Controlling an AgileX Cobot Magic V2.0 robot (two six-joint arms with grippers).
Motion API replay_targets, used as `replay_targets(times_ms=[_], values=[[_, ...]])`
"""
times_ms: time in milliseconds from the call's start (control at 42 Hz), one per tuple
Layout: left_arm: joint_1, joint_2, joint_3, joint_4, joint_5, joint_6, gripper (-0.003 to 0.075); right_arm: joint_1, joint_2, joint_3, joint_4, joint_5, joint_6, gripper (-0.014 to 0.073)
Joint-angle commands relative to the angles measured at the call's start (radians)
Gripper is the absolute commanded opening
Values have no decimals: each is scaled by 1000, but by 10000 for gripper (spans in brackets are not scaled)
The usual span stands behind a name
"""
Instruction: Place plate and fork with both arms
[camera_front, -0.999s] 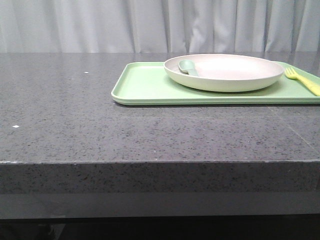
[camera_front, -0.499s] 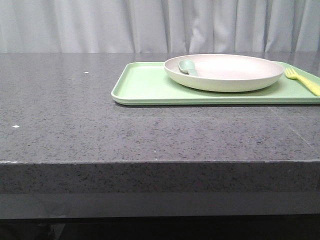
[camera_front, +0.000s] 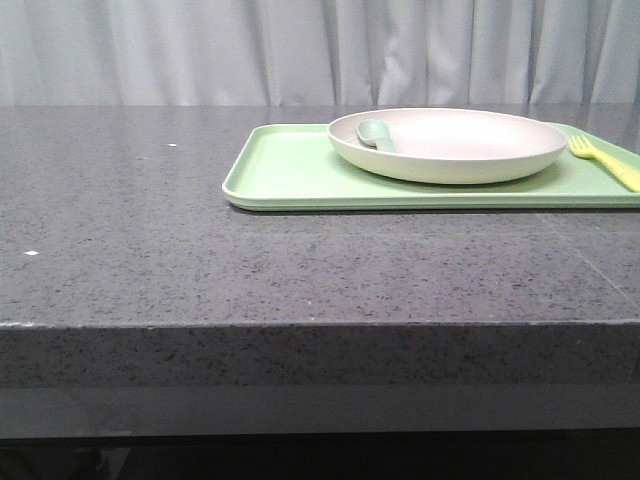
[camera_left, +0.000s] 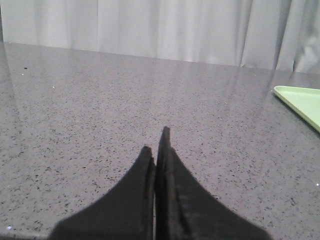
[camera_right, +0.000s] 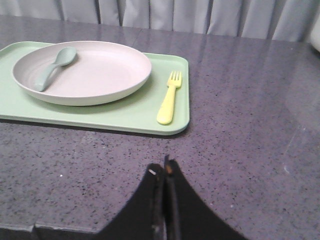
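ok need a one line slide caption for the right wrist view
Closed right gripper short of a green tray holding the plate with a spoon in it, the fork beside.

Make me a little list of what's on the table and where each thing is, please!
tray: light green tray lying flat on the grey table
plate: cream plate resting on the tray
spoon: grey-green spoon lying inside the plate
fork: yellow fork on the tray beside the plate, not touching it
left tool: left tool shut, over bare table, holding nothing
right tool: right tool shut, near the tray's edge, holding nothing
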Motion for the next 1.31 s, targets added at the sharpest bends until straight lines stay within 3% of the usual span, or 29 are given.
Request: replay_targets(times_ms=[0, 190, 1284], values=[[0, -22, 3, 1, -90, -11, -18, -27, -38, 71, -10, -192, -8, -120], [0, -22, 3, 1, -90, -11, -18, -43, -105, 228, -10, -402, -8, -120], [0, -20, 3, 1, -90, -11, -18, -44, -104, 228, -2, -421, 72, -120]])
